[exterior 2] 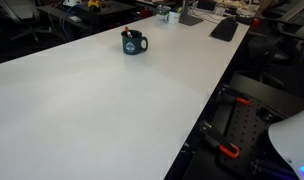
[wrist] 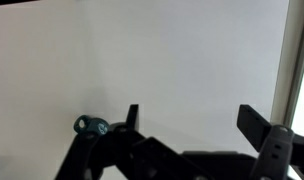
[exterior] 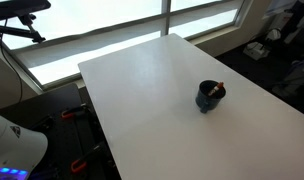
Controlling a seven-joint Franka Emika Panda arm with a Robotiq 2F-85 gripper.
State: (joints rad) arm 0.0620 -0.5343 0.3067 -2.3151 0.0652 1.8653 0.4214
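A dark blue mug point(exterior: 210, 96) stands upright on the white table point(exterior: 142, 90), with something thin and reddish sticking out of its top. The same mug point(exterior 2: 134, 42) sits toward the far end of the table point(exterior 2: 102, 110) in the other exterior shot. In the wrist view my gripper point(wrist: 192, 118) is open, its two dark fingers point(wrist: 258, 125) spread wide with nothing between them. It hangs well above the table, and the mug point(wrist: 90, 125) appears small at lower left, far off. Neither exterior view shows the gripper itself.
Windows point(exterior: 102, 30) run along the far side of the table. A white part of the robot point(exterior: 12, 150) sits beside the table's long side. Desk clutter with a keyboard point(exterior 2: 224, 28) lies on the far end. Black frames with red clamps point(exterior 2: 232, 150) stand beside the table edge.
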